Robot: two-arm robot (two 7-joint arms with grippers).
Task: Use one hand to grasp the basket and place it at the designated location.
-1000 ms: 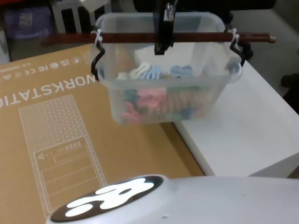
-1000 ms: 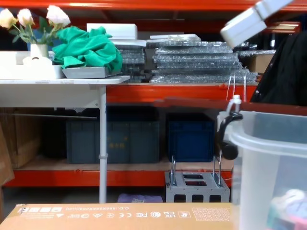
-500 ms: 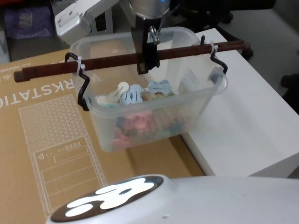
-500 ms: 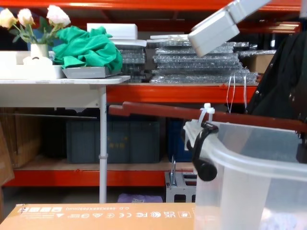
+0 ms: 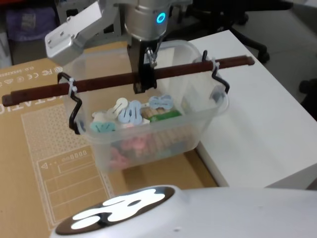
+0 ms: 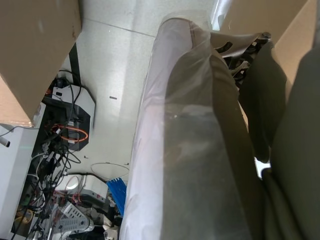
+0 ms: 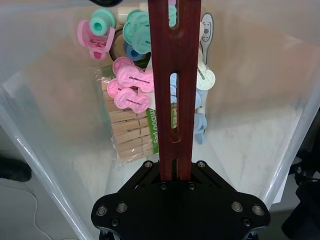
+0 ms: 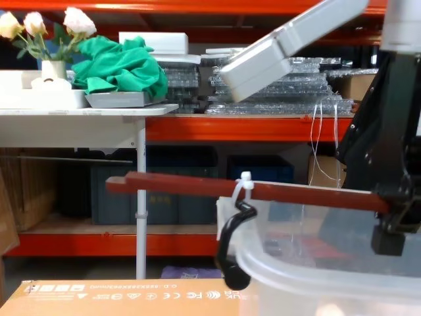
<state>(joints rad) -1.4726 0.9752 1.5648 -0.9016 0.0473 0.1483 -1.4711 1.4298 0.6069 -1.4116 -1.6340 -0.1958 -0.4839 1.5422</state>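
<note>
Basket (image 5: 148, 126) | right gripper (image 5: 142, 87) clamped on bar handle (image 5: 198, 68) | cardboard (image 5: 44, 163) beneath reads, seemingly, "WORKSTATION"

The basket (image 5: 153, 141) is made of smooth, translucent plastic; its bar handle (image 5: 104, 83) appears as matt reddish-brown wood. The desk (image 5: 267, 124) is finished smooth white, the cardboard (image 5: 39, 163) matt.
</note>
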